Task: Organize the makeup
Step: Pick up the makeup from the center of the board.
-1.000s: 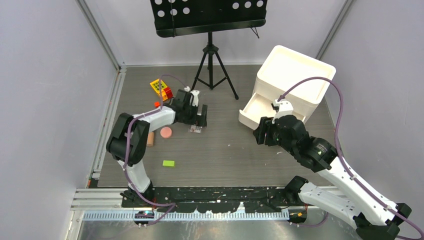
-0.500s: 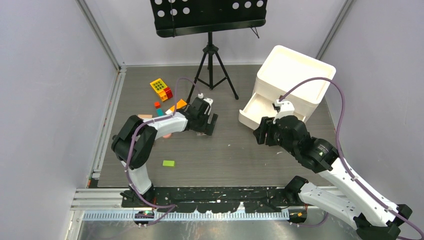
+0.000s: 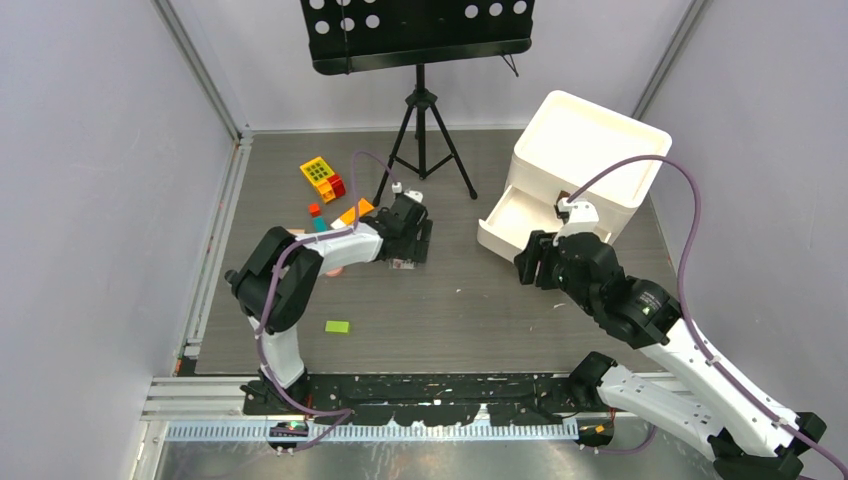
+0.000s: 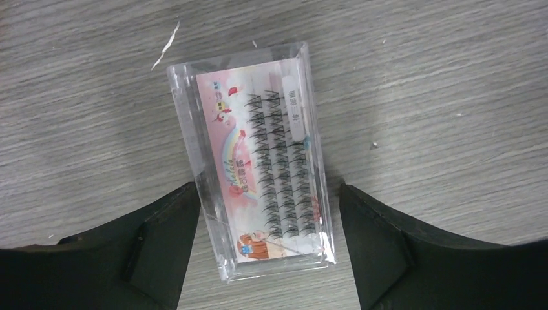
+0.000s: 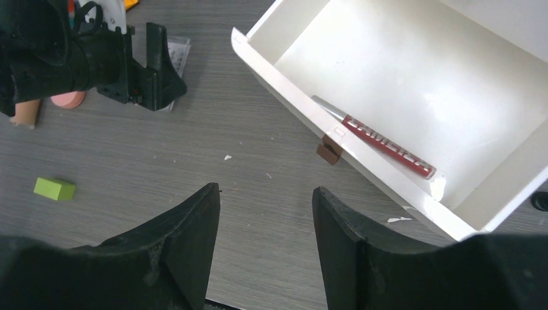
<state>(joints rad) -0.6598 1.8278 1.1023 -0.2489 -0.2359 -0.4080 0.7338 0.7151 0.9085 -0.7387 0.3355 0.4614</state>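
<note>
A clear case of false lashes (image 4: 258, 161) with a pink card inside lies flat on the grey floor. My left gripper (image 4: 268, 194) is open and low over it, one finger on each long side of the case's near end. The left finger is at the case's edge and the right finger stands a little off. From above, the left gripper (image 3: 412, 240) covers most of the case (image 3: 402, 264). My right gripper (image 5: 266, 194) is open and empty, hovering before the open drawer (image 5: 400, 71). A red lip pencil (image 5: 388, 147) lies in that drawer. A pink compact (image 5: 68, 99) and a tan tube (image 5: 27, 111) lie under the left arm.
The white drawer box (image 3: 590, 140) stands at the back right with its bottom drawer pulled out. A green block (image 3: 337, 326) lies near the front left. A yellow and red toy (image 3: 320, 177) and an orange block (image 3: 352, 212) lie behind the left arm. A tripod (image 3: 425, 130) stands at the back.
My left gripper has swung to the right and settled low over the lash case, its jaws narrowing. The right arm has edged slightly towards the drawer.
</note>
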